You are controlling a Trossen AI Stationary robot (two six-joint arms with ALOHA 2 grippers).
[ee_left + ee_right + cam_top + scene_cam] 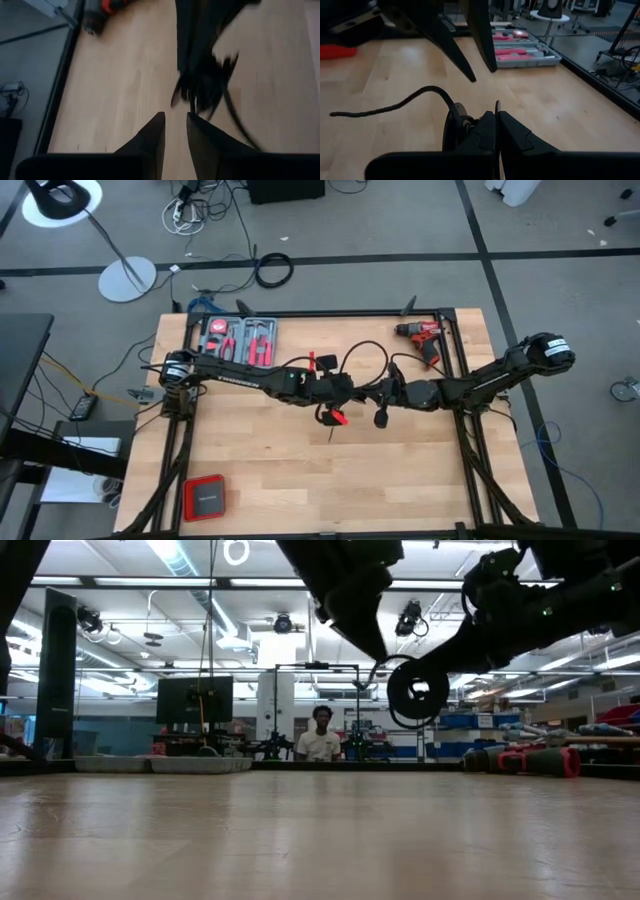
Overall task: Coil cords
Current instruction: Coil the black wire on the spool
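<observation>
The thin black cord (362,352) hangs above the middle of the table, between my two arms. Part of it is wound into a small coil (415,690) beside my right gripper (496,122), which is shut on it. From there the cord arcs up and trails off to a free end (334,114). My left gripper (175,127) faces the right one from the table's left. It is open, with nothing between its fingers (482,40). My right gripper pinches the cord between its two shut fingers, right beside the coil (462,120). The fingers come nearly level from the table's right. The coil hangs clear of the table at the fingertips, and the rest of the cord arcs slack in the air.
A red drill (425,340) lies at the far right and an open tool case (240,340) at the far left. A red-and-black box (205,497) sits at the near left corner. Black frame rails (460,370) run along the table's sides. A person (320,740) sits beyond the far edge.
</observation>
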